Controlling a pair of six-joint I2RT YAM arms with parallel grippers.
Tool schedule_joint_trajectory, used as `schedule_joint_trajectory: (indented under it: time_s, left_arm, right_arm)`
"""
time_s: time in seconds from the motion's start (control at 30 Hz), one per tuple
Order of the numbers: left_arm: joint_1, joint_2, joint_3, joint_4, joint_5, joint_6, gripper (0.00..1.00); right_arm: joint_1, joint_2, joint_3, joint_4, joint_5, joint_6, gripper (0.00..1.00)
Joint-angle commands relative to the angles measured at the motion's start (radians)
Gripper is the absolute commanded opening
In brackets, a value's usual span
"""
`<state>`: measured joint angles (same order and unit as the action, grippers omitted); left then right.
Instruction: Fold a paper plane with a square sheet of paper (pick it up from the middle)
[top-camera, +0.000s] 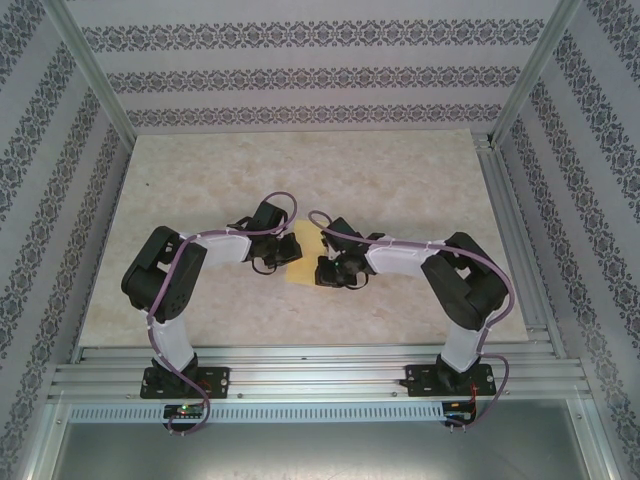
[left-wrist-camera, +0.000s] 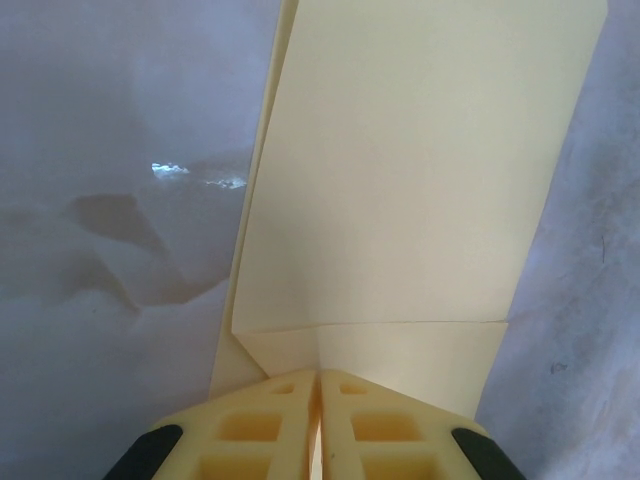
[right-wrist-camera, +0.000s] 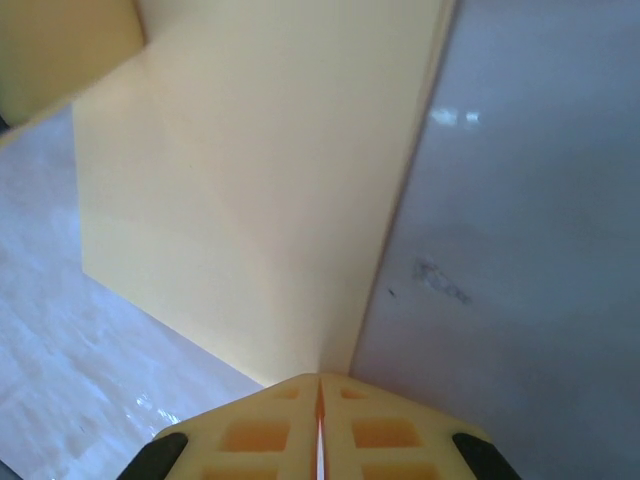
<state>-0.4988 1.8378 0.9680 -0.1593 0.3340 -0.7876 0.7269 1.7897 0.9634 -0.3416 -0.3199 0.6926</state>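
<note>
The square sheet of paper sits at the centre of the top view, a small yellow patch on the pale table. It is no longer a flat square. In the left wrist view the sheet fills the upper right as a folded flap. A straight crease runs across the lower part of the frame, and a second layer shows along the flap's left edge. In the right wrist view the sheet spreads over the upper left, and its right edge runs down into the seam between the fingers.

The left gripper has its jaws pressed together at the bottom centre, pinching the near margin of the paper below the crease. The right gripper is likewise closed, on the paper's edge. They meet the sheet from opposite sides, left and right of centre in the top view. I judge this is to keep it pinned and steady while a fold is set.

In the top view both wrists overlap the sheet, so part of its outline and the fingertips cannot be made out. How many layers each jaw holds is hidden. The darker yellow patch at the upper left corner of the right wrist view is blurred; it is a finger of the left gripper.
</note>
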Motion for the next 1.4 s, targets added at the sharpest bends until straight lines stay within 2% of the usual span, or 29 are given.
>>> schedule_joint_trajectory:
  time_s: [0.0, 0.17, 0.3, 0.53, 0.77, 0.87, 1.1, 1.37]
  left_arm:
    - [0.001, 0.034, 0.0, -0.076, -0.063, -0.001, 0.13]
    - [0.0, 0.004, 0.009, -0.051, -0.001, 0.011, 0.16]
    - [-0.003, -0.038, 0.022, -0.045, 0.036, 0.018, 0.21]
    - [-0.001, -0.091, 0.023, -0.061, 0.053, 0.014, 0.28]
    - [-0.001, -0.1, 0.011, -0.073, 0.035, 0.015, 0.29]
    - [-0.001, -0.1, 0.007, -0.089, 0.013, 0.016, 0.29]
    - [-0.002, -0.089, -0.003, -0.093, 0.004, 0.011, 0.36]
    - [-0.004, -0.066, 0.003, -0.074, 0.029, 0.011, 0.35]
  right_arm:
    - [0.006, -0.07, -0.027, -0.087, -0.007, -0.026, 0.1]
    - [-0.077, -0.159, -0.038, 0.03, 0.042, 0.016, 0.12]
    - [-0.112, -0.118, 0.017, 0.089, 0.054, 0.021, 0.15]
    - [-0.111, 0.049, 0.183, 0.079, 0.013, 0.001, 0.15]
    - [-0.115, 0.098, 0.204, 0.067, 0.005, -0.003, 0.15]
    - [-0.119, 0.103, 0.201, 0.057, 0.031, -0.002, 0.15]
    - [-0.122, 0.112, 0.21, 0.017, 0.066, -0.019, 0.17]
    - [-0.121, 0.003, 0.155, 0.133, 0.014, -0.024, 0.2]
